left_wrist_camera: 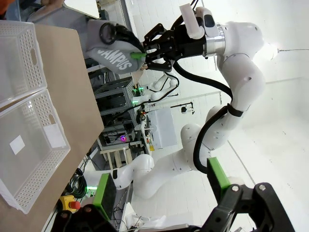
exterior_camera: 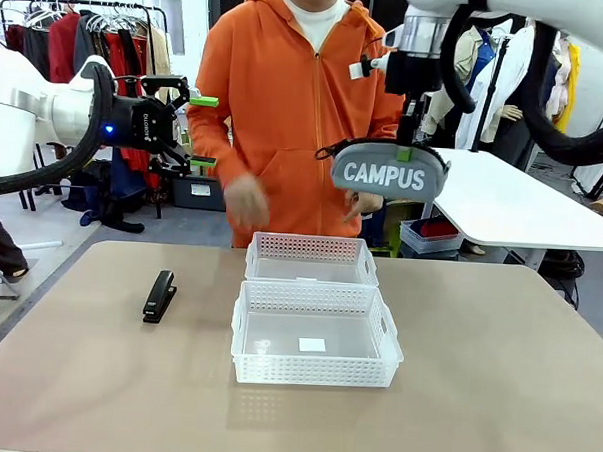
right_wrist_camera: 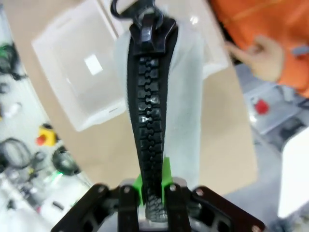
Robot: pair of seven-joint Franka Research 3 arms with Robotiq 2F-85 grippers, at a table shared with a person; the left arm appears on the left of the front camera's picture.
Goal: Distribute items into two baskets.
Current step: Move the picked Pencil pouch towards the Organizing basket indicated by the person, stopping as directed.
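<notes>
The grey pencil case (exterior_camera: pixel 389 173) is hanging in the air, well above the table and to the right of the far basket, in front of the person. It is looking light and soft. The cloth body is bulging a little and sagging slightly at both ends, so it is likely to swing and flop when let go, not drop flat. The right gripper (exterior_camera: pixel 404 152) is clenching its green pads on the top edge, right along the black zip (right_wrist_camera: pixel 147 96). That ridge is the stiffest part and a sound place to hold, since the toothed zip is giving the pads some bite. The fabric is looking matt and finely woven, with black piping and white "CAMPUS" lettering.

The far basket (exterior_camera: pixel 311 244) and the near basket (exterior_camera: pixel 313 367) are sitting side by side, touching. Both are thin translucent white plastic with lattice walls. They are probably light enough to slide if bumped.

The small black stapler (exterior_camera: pixel 159 296) is lying on the tan table (exterior_camera: pixel 495 375), well to the left of the baskets. It is hard, smooth and narrow, and probably dense for its size, so its long sides are the best place to grip it.

The left gripper (exterior_camera: pixel 201 132) is hovering high at the left with its jaws released, holding nothing. The person's hand (exterior_camera: pixel 245 199) is hanging behind the far basket.
</notes>
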